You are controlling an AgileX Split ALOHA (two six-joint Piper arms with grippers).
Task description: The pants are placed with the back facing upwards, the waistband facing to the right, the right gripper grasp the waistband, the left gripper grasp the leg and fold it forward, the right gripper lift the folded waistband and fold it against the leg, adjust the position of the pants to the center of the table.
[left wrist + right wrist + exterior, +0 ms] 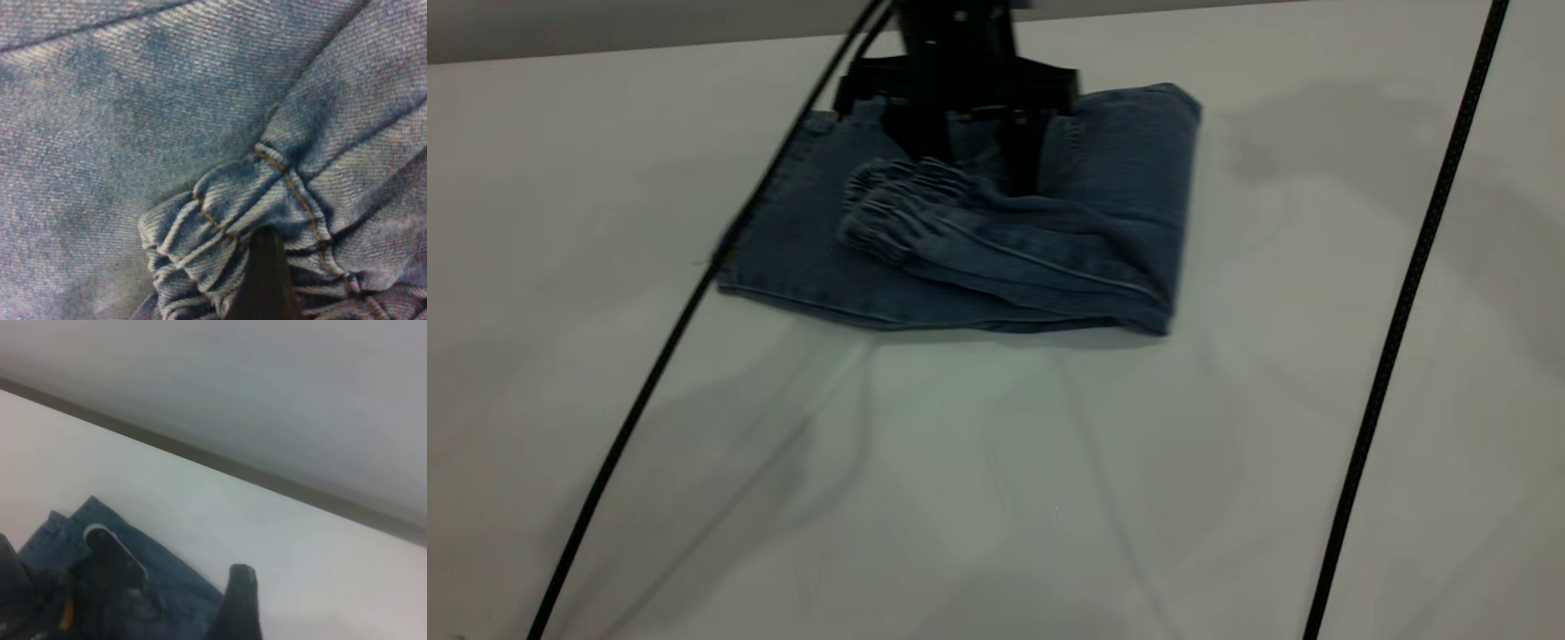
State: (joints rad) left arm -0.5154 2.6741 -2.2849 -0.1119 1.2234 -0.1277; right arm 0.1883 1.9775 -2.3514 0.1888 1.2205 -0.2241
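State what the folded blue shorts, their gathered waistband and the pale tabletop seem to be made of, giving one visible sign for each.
The folded blue shorts: probably washed denim, from the diagonal twill ribs and faded patches. The gathered waistband: the same denim, seemingly over elastic, given its ruching and tan stitching. The pale tabletop: a smooth, hard surface, perhaps laminate; it looks matte with soft shadows, but its material stays uncertain.

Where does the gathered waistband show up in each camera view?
Exterior view: the waistband lies folded on top of the pants, left of centre.
Left wrist view: it fills the lower middle, close up.
Right wrist view: not visible.
Shared landmark: the blue denim of the pants.
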